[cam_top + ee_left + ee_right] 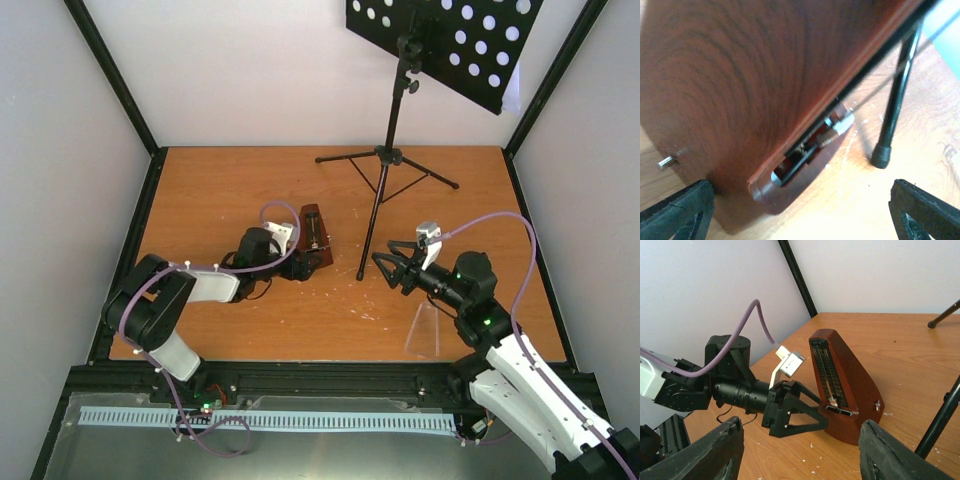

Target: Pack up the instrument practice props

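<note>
The red-brown metronome (313,237) stands upright mid-table with its face uncovered; it fills the left wrist view (740,75) and shows in the right wrist view (850,385). Its clear plastic cover (425,325) stands apart to the right. My left gripper (303,263) is open at the metronome's base (800,215), with the left finger (677,212) against the wood. My right gripper (392,266) is open and empty (800,455), facing the metronome from the right. The black music stand (385,160) stands behind. A white page corner (512,96) shows past the stand's perforated desk (440,40).
One tripod leg of the stand reaches the table between the two grippers (895,100), close to my right gripper (940,425). Black frame posts (120,80) and white walls enclose the wooden table (250,180). A white cable duct (270,420) runs along the near edge.
</note>
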You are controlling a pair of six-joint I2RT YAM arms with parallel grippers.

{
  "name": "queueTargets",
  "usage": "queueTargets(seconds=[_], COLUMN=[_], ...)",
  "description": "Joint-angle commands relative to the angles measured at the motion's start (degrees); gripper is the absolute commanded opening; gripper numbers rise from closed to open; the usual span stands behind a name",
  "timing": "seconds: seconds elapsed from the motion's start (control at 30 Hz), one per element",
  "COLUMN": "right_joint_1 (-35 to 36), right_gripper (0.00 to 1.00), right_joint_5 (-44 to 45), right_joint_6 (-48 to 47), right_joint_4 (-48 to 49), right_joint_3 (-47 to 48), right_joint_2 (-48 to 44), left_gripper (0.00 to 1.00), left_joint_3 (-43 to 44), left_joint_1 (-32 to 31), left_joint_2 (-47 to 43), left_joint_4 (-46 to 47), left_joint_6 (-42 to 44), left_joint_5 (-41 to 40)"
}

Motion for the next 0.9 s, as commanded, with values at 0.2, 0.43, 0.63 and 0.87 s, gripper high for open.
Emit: queueTargets(seconds=[0.2, 0.43, 0.63, 0.87], right_joint_1=[0.34, 0.27, 0.15, -5.15], right_gripper=[0.65, 0.7, 0.87, 1.0], right_joint_5=[5.32, 23.28, 40.49, 45.04], right_joint_6=[-0.98, -0.75, 2.83, 7.07], right_joint_4=[0.7, -9.98, -18.36, -23.35], right_joint_3=[-1.22, 3.08, 4.94, 7.67], right_joint_2=[1.5, 1.8, 0.7, 4.07], left_gripper=[0.96, 0.95, 0.94, 0.9], left_joint_3=[2.86, 2.84, 2.72, 14.07], left_joint_1=[-3.87, -8.25, -18.86, -30.67], left_joint_2=[2.83, 3.4, -9.05, -3.74], left_joint_4=[5.35, 9.42, 1.38, -8.93], left_joint_6=[5.66, 2.62, -4.92, -17.31], left_joint_5=[7.5, 6.68, -15.84, -22.04])
